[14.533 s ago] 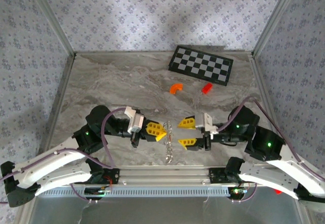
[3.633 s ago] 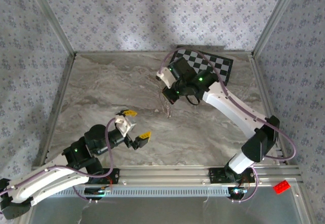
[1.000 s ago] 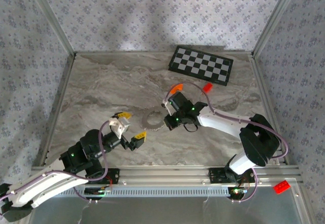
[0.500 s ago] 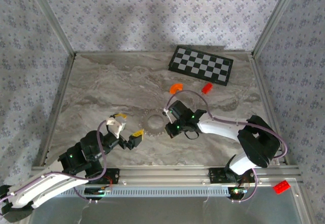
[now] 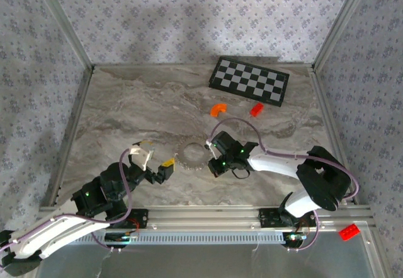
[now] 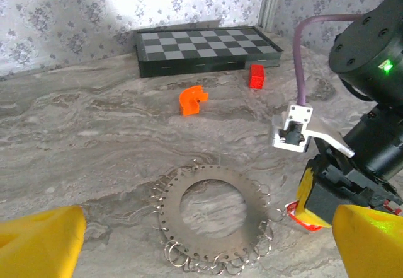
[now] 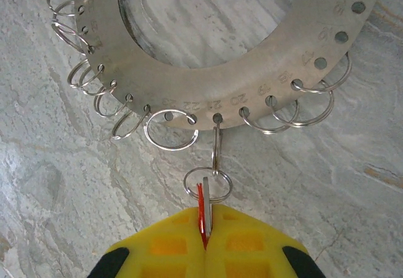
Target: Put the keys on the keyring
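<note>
The keyring is a flat silvery metal ring plate lying on the marble table, with numbered holes and several small split rings round its rim. My right gripper sits at its right edge, shut on the key, a thin red and silvery piece held on edge. The key passes through a small split ring that links to a hole in the plate. In the left wrist view the red key peeks out under the right gripper's yellow finger. My left gripper stands open just left of the plate, touching nothing.
A black-and-white checkered board lies at the back right. An orange arc piece and a red brick lie in front of it. Another red brick sits beyond the near rail at the right. Patterned walls close in three sides.
My right gripper has slid toward the near edge, keeping hold of the key, and the keyring plate has shifted with it. The left arm has drawn back slightly, still open.
</note>
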Controlling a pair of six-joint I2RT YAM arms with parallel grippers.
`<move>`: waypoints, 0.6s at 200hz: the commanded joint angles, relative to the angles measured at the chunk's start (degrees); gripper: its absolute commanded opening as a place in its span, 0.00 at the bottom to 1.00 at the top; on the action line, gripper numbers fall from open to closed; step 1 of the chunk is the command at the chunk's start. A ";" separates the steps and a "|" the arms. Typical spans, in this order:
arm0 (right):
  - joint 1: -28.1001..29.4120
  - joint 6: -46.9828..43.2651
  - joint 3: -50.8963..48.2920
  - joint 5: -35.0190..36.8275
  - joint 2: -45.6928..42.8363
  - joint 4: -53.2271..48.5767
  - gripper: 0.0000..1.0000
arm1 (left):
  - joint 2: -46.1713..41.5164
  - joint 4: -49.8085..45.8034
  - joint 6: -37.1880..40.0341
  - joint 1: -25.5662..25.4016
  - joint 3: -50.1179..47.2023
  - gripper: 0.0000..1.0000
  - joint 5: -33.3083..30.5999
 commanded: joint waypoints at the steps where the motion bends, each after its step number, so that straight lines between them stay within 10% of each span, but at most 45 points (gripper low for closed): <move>1: 0.56 0.54 -1.50 1.07 -1.04 -0.07 0.00 | -0.21 -1.14 -0.88 -0.04 2.94 1.00 -3.17; 120: 0.58 0.18 -3.14 1.51 -0.36 0.36 0.07 | -0.58 -2.59 -1.03 0.04 2.49 1.00 -12.95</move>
